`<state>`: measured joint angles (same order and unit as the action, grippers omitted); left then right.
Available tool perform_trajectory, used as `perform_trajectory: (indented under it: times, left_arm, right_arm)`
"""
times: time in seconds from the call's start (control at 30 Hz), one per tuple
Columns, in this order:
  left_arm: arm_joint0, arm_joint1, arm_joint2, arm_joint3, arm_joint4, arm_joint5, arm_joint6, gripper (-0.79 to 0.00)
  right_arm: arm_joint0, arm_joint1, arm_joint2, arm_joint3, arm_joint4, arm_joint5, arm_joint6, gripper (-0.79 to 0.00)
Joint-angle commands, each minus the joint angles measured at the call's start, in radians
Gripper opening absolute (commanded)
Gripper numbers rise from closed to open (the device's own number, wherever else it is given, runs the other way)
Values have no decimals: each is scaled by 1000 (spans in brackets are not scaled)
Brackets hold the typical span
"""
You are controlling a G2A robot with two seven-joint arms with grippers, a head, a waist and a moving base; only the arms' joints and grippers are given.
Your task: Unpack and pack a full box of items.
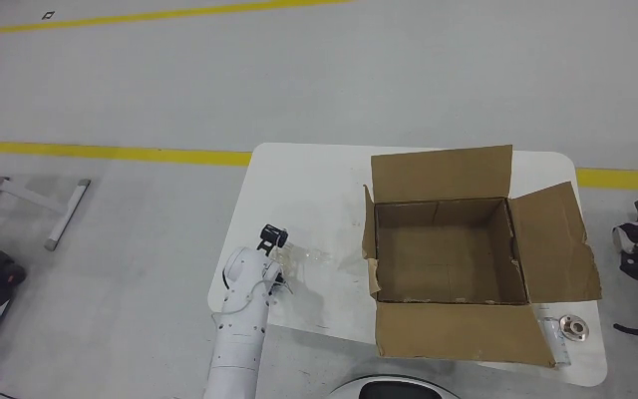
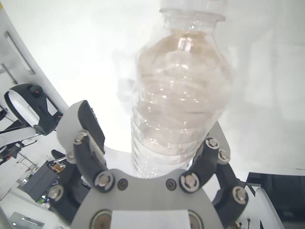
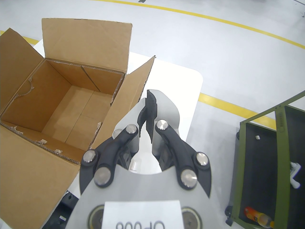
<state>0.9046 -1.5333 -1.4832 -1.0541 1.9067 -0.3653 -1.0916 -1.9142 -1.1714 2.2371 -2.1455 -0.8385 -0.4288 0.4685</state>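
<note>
- The left end effector [image 2: 152,120] is spread open around a clear plastic bottle [image 2: 181,91]. One finger pad [image 2: 91,125] sits visibly apart from the bottle's side, and the other finger is mostly hidden behind it, so it's not clamped on.
- From the top view, that bottle [image 1: 304,257] looks to be lying down on the white surface [image 1: 299,190]. It's out to the left of the box and well apart from it, with the left end effector [image 1: 274,239] at its base end.
- The cardboard box [image 1: 444,175] stands on the right half of the surface with all four flaps folded out and its bare cardboard bottom showing.
- The right end effector [image 3: 147,110] is pinched fully closed with nothing in it, and it is held back from the box, out of the top view.
- There's a small round thing [image 1: 570,324] on the surface by the box's near right corner, can't tell what it is.
- A green cart [image 3: 280,120] sits on the floor past the surface [image 3: 176,79], with an orange bottle [image 3: 257,215] in it.
</note>
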Motion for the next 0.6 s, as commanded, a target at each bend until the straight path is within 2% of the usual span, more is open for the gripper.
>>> perform_trajectory:
  times: [0.0,0.2,0.23,0.27,0.3,0.33,0.4,0.5,0.57]
  left_arm:
    - [-11,2,-2,20,-1,3,1,0]
    - [-42,8,-5,78,-19,5,3,0]
    - [-46,9,-5,87,-22,6,4,-34]
    - [-50,9,-6,95,-31,7,4,-83]
    - [-54,10,-4,101,-32,5,4,-203]
    - [-57,10,-4,106,-35,6,5,-372]
    - [-62,11,-1,115,-43,6,6,-474]
    - [-66,12,7,120,-48,8,13,-785]
    - [-64,13,6,119,-62,19,19,-785]
  right_arm:
    - [1,0,-1,-2,0,3,1,-785]
    - [4,2,-3,-4,0,6,2,-785]
    - [3,2,-3,-5,0,7,3,-785]
    - [3,3,-2,-6,-1,8,4,-785]
    - [2,3,-2,-7,-1,8,4,-785]
    - [2,3,-1,-8,-1,9,3,-785]
    - [0,3,2,-8,1,11,2,-785]
    - [-3,3,6,-11,4,10,1,-785]
    - [-5,4,9,-13,6,11,0,-785]
